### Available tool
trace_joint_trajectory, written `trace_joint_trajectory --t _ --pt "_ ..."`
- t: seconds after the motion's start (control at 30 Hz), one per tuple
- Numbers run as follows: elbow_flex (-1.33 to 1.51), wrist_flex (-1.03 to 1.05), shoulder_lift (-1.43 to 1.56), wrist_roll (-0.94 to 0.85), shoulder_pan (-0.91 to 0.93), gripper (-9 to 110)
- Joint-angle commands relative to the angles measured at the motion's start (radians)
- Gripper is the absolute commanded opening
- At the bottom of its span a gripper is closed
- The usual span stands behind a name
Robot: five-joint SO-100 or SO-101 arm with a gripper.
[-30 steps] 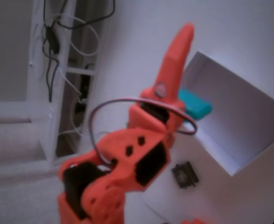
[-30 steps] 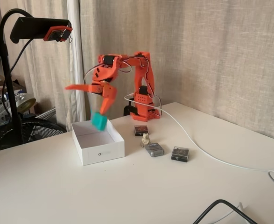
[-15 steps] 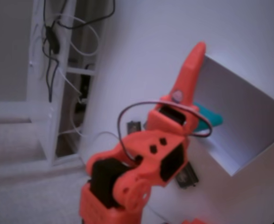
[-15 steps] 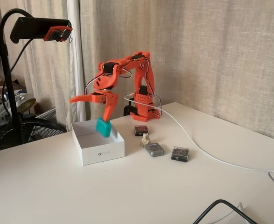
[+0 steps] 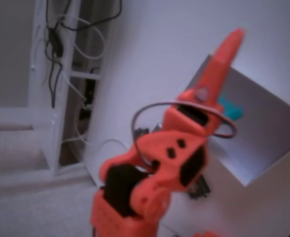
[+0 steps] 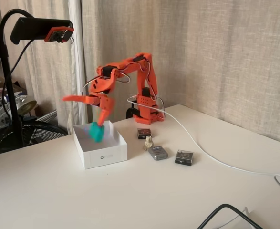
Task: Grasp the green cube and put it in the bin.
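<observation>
One step remains once the cube comes off the finger: with the orange jaws (image 6: 93, 118) spread wide and the small teal-green cube (image 6: 97, 132) just under their lower finger, inside the walls of the large white shallow bin (image 6: 104, 156), we would lift straight up, clear of the rim.

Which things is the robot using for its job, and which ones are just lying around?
For the job:
- green cube, over the bin
- white bin
- orange arm

Just lying about:
- dark block near the arm's base
- second dark block
- grey block
- tiny figure
- white cable
- black cable
</observation>
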Motion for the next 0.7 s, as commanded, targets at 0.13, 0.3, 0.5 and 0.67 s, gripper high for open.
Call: trace_joint_trajectory --t 0.13,0.3,0.5,0.67 --pt "0.005 -0.132 0.006 0.075 -0.066 78" --pt "-0.018 0.003 0.025 0.091 -0.058 80" --pt "0.109 -0.156 0.072 0.060 -0.021 79" --pt "0.121 -0.127 0.074 0.077 -0.015 82"
